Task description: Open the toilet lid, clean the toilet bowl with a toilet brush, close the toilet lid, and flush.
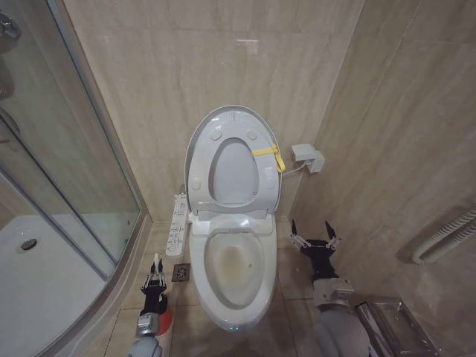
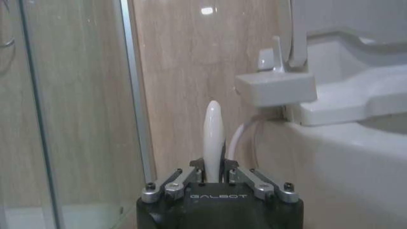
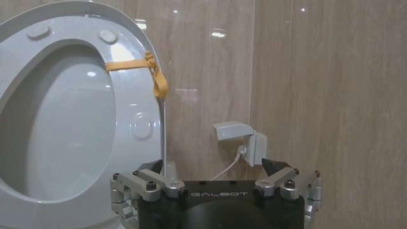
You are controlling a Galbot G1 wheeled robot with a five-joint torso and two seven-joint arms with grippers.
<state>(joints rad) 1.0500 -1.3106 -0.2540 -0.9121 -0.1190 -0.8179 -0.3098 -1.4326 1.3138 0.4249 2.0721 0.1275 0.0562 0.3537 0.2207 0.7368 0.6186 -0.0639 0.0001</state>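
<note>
In your head view, the large glossy white oval plastic toilet lid [image 1: 232,119] stands raised against the beige tiled wall [image 1: 163,67], with the white seat ring [image 1: 264,182] folded up in front of it and a yellow strap [image 1: 269,154] looped around the ring's right side. Below them the white glossy oval ceramic toilet bowl [image 1: 232,260] lies open, with a yellowish stain low inside. Your left claw [image 1: 155,277] is held above the floor to the left of the bowl, narrowed on the thin white stick handle of the toilet brush [image 1: 156,262], above a small round red holder [image 1: 164,318]. A long white button panel [image 1: 178,224] lies between that claw and the bowl rim. The glass shower screen [image 1: 67,163] closes in the left side. Your right claw [image 1: 314,239] hovers to the right of the bowl, its fingers spread wide with nothing between them, and the side wall is near behind it.

In your left wrist view, the left claw [image 2: 214,177] pinches the white handle [image 2: 214,133], which stands upright between its fingers. The bowl's outer wall [image 2: 330,162] is close on one side, the glass screen [image 2: 70,109] on the other.

In your right wrist view, the right claw [image 3: 219,183] is spread wide and empty. Ahead stand the raised lid [image 3: 70,12], the seat ring [image 3: 137,119], the yellow strap [image 3: 149,71] and a grey wall socket [image 3: 241,140].
</note>
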